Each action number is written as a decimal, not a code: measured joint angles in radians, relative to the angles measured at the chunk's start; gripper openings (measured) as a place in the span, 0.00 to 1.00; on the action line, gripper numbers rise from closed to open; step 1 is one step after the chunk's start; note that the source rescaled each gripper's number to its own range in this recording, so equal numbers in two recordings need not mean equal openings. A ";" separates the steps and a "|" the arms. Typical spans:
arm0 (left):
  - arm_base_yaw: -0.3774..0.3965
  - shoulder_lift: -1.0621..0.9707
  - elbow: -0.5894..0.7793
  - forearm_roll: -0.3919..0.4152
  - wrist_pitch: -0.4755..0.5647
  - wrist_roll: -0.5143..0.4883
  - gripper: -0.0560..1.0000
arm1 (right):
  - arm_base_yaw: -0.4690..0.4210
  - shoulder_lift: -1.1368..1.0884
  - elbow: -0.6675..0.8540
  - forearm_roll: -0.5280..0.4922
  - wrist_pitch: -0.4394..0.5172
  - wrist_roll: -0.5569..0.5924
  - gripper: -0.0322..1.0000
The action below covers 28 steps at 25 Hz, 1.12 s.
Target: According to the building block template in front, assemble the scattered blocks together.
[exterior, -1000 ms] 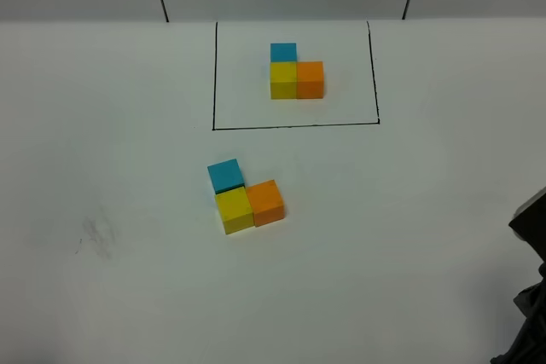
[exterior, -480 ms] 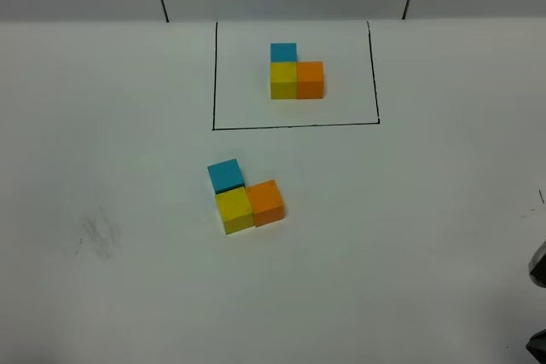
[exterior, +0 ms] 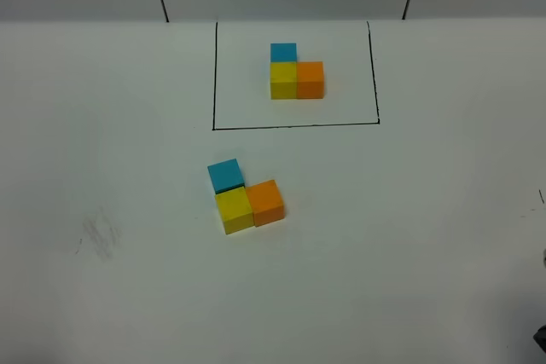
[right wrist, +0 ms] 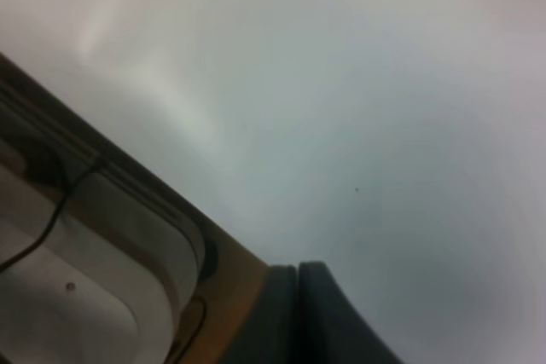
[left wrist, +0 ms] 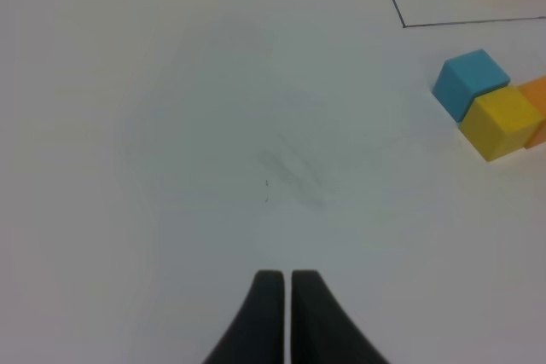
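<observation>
The template [exterior: 296,72] is a blue, yellow and orange L-shaped trio inside a thin black rectangle at the table's far middle. In front of it, unframed, the blue cube [exterior: 225,175], yellow cube [exterior: 234,210] and orange cube [exterior: 266,202] sit pressed together in the same L shape, slightly rotated. They also show in the left wrist view: blue [left wrist: 469,83], yellow [left wrist: 505,124], orange [left wrist: 537,101]. My left gripper [left wrist: 287,277] is shut and empty, well to the left of the cubes. My right gripper [right wrist: 297,268] is shut and empty over the table's edge.
A faint grey smudge [exterior: 101,236] marks the white table at the left. The table's edge and a pale housing with a cable [right wrist: 77,245] show in the right wrist view. Two dark seams run down the grey back wall.
The right arm has pulled back out of the exterior view at the lower right; only a sliver remains. The cubes have not moved.
</observation>
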 joint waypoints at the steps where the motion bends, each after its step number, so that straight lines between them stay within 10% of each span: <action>1: 0.000 0.000 0.000 0.000 0.000 0.000 0.05 | -0.021 -0.009 0.000 -0.002 0.000 0.004 0.03; 28: 0.000 0.000 0.000 0.000 0.000 0.000 0.05 | -0.737 -0.647 0.003 0.004 0.005 -0.036 0.03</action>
